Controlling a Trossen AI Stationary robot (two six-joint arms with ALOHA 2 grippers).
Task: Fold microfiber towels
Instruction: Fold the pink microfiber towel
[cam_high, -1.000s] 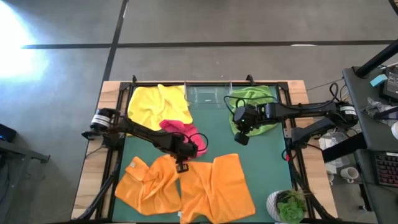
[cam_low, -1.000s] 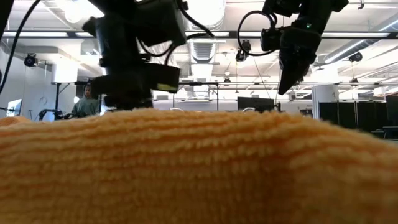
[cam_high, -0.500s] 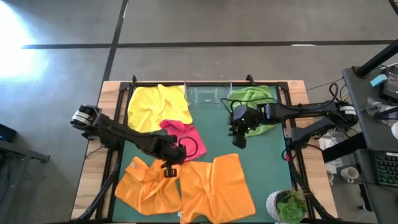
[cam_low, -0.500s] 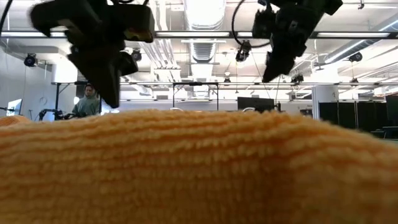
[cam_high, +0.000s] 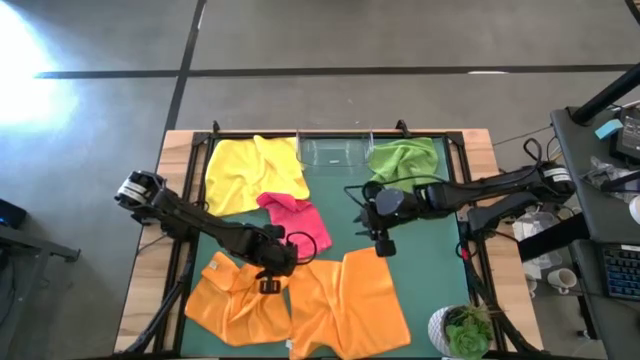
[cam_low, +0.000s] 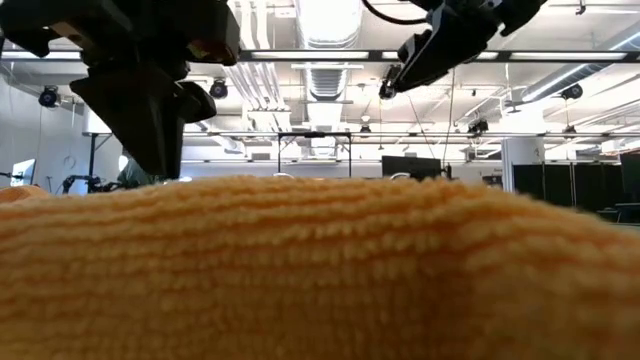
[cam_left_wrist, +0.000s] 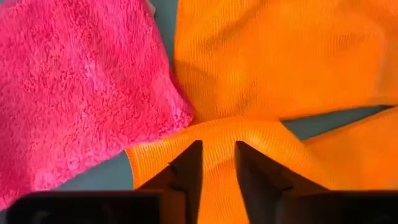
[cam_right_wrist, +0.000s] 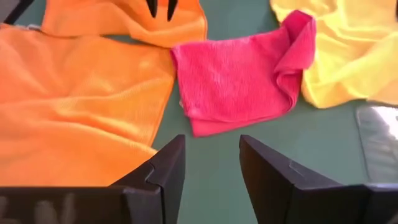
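A green mat (cam_high: 420, 270) covers the wooden table (cam_high: 145, 290); grey floor surrounds it. Two orange towels (cam_high: 340, 305) lie at the near edge, pink towel (cam_high: 300, 222) central. The left gripper (cam_high: 268, 285), fingers slightly apart, hovers over orange cloth; the right gripper (cam_high: 381, 245) is spread, empty.

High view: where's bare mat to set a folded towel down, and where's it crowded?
Bare green mat: the central strip below the clear tray, between the pink towel and the right gripper, and a patch right of the right-hand orange towel. Crowded: the left side, where yellow towel, pink and orange towels meet around the left gripper.
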